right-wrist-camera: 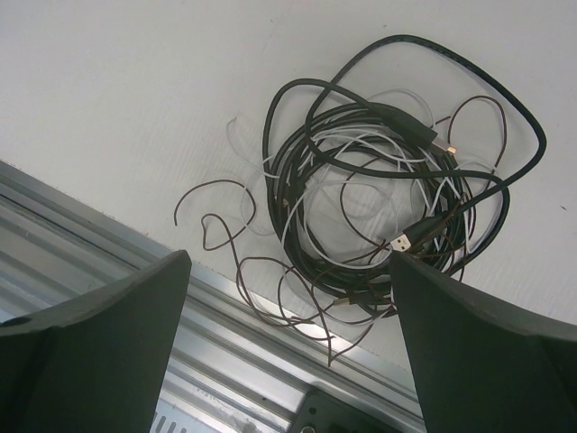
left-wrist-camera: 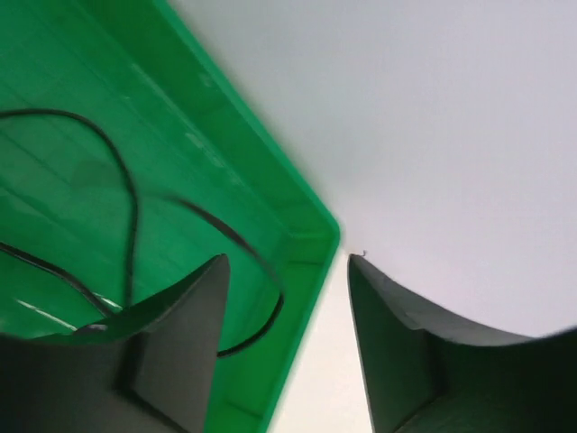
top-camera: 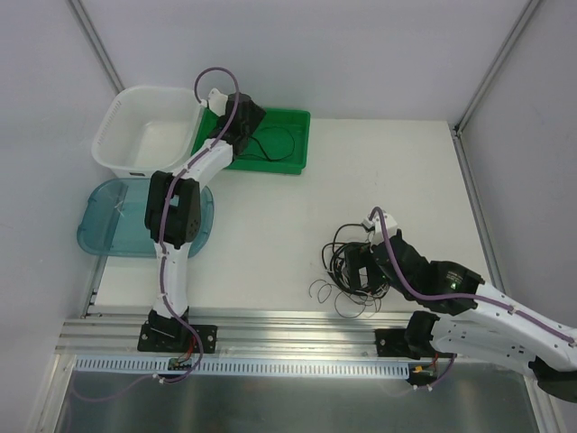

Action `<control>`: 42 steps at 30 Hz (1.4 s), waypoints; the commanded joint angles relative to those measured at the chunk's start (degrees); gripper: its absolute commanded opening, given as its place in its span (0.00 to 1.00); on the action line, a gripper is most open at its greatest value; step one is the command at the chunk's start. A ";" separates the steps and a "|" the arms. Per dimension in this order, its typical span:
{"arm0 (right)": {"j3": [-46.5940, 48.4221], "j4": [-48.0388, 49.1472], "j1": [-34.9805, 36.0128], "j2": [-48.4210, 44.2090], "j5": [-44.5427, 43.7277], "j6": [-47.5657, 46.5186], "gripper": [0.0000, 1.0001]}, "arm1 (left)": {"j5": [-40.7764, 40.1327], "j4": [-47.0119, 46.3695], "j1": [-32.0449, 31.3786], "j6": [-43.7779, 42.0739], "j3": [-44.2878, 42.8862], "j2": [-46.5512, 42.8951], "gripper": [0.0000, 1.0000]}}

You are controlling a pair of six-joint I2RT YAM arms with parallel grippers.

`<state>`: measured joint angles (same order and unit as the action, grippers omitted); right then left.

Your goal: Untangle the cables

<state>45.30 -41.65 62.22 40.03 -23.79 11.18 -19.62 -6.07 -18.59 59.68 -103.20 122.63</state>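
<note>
Presently | step: fetching the next cable | one black cable [left-wrist-camera: 134, 216] lies in green tray [left-wrist-camera: 225, 144], far left | left gripper [left-wrist-camera: 287, 262] above it, jaws apart, empty | right gripper [right-wrist-camera: 288, 260] wide open over tangle [right-wrist-camera: 388, 110], near right | next: descend, pinch one outer loop only.

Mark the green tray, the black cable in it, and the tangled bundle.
green tray [top-camera: 300, 117], top view, far right corner rim.
black cable [left-wrist-camera: 134, 216], left wrist view, strand on tray floor.
tangled bundle [right-wrist-camera: 403, 242], right wrist view, USB plug.
</note>
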 commanded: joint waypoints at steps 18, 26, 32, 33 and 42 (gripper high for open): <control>5.15 -8.62 -6.48 6.46 -3.20 8.77 0.97 | 17.24 5.80 -5.83 -24.41 24.78 -27.33 0.99; -0.46 -8.37 -21.40 8.57 5.41 12.81 0.99 | 29.44 15.02 -18.66 -27.07 41.57 -42.71 0.99; -8.81 -0.11 -30.57 12.17 13.50 13.16 0.90 | 30.08 18.37 -28.34 -23.22 53.86 -50.46 0.99; -10.22 1.38 -30.75 14.18 14.20 13.60 0.89 | 29.81 18.37 -29.04 -22.51 55.02 -51.17 0.99; -6.20 14.13 -30.14 33.17 17.46 10.18 0.50 | 23.23 20.73 -30.02 -17.67 62.06 -60.13 0.99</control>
<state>34.96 -34.37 31.75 69.36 -9.21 22.68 7.25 13.50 -48.69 39.92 -41.65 65.58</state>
